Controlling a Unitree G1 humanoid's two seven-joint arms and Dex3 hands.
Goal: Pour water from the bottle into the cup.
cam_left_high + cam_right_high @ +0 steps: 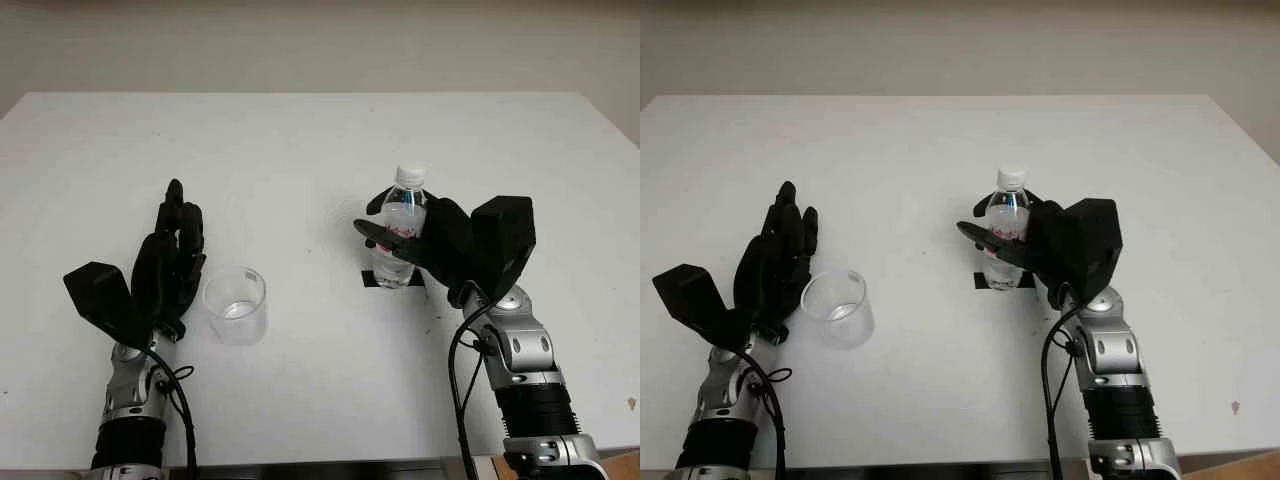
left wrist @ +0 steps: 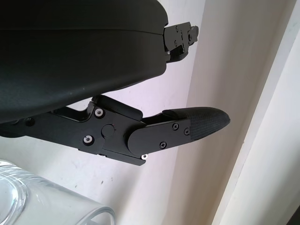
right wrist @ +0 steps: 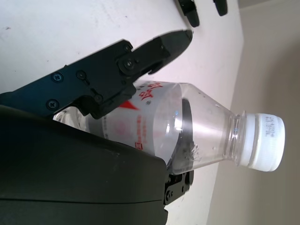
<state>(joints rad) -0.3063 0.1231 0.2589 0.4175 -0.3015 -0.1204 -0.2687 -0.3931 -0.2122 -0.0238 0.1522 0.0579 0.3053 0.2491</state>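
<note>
A clear water bottle with a white cap and a red-printed label stands upright on a black tape mark, right of the table's middle. My right hand is wrapped around its body, thumb across the label and fingers behind it; the right wrist view shows the bottle pressed against the palm. An empty clear cup stands upright at the front left. My left hand is open just left of the cup, not touching it. The cup's rim lies beside that hand's fingers.
The white table stretches far behind both objects. Roughly a hand's width of bare surface separates cup and bottle. The table's front edge runs close under both forearms.
</note>
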